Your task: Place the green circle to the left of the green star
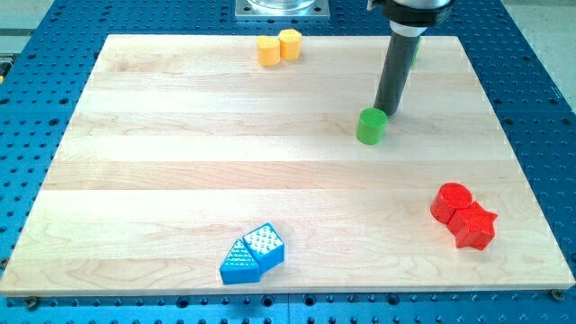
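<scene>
The green circle stands on the wooden board, right of centre in the upper half. My tip is just to the upper right of it, touching or nearly touching its edge. A sliver of green, likely the green star, shows at the view's top behind the right side of the rod; most of it is hidden. The green circle lies below and to the left of that sliver.
Two yellow blocks sit together at the top edge. A red circle and a red star touch at the lower right. Two blue blocks touch near the bottom edge. A blue perforated table surrounds the board.
</scene>
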### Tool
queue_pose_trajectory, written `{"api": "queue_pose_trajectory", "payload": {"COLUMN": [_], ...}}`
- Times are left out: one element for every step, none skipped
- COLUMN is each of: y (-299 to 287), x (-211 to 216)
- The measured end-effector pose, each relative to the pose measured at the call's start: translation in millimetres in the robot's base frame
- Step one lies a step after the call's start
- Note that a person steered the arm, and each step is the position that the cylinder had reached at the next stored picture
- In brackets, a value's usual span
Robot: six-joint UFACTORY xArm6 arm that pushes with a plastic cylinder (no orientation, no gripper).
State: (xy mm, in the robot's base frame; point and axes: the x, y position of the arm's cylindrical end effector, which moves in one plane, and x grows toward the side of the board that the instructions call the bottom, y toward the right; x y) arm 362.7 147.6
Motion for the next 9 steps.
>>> {"api": "queue_pose_trajectory", "payload": {"y": [0, 0, 0, 51, 46, 58, 8, 3, -2], "x": [-1, -1, -1, 6, 10, 77, 73, 43, 93]}}
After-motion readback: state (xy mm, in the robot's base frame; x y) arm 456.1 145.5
